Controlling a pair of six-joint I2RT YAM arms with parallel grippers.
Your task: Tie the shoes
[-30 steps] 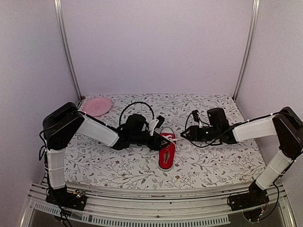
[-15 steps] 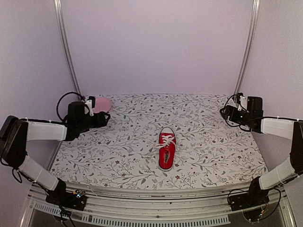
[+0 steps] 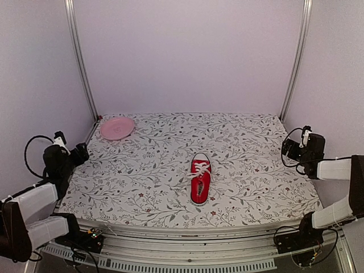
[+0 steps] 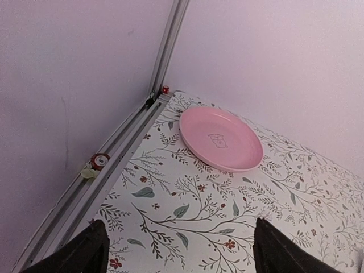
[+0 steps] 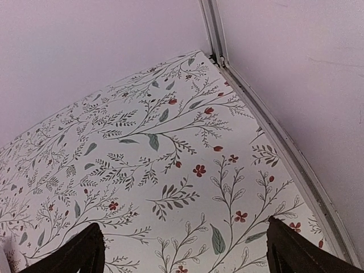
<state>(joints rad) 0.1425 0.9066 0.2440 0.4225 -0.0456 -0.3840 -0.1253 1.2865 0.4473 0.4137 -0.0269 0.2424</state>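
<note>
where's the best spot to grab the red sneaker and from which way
Probably across the sneaker at its narrow middle, coming down from above with the fingers on either long side. It sits sole down on the table, running near to far, both long sides free. The laces cover the far half; grip nearer than them.

Left gripper (image 4: 177, 230), right gripper (image 5: 183, 227) — both wide open
</note>
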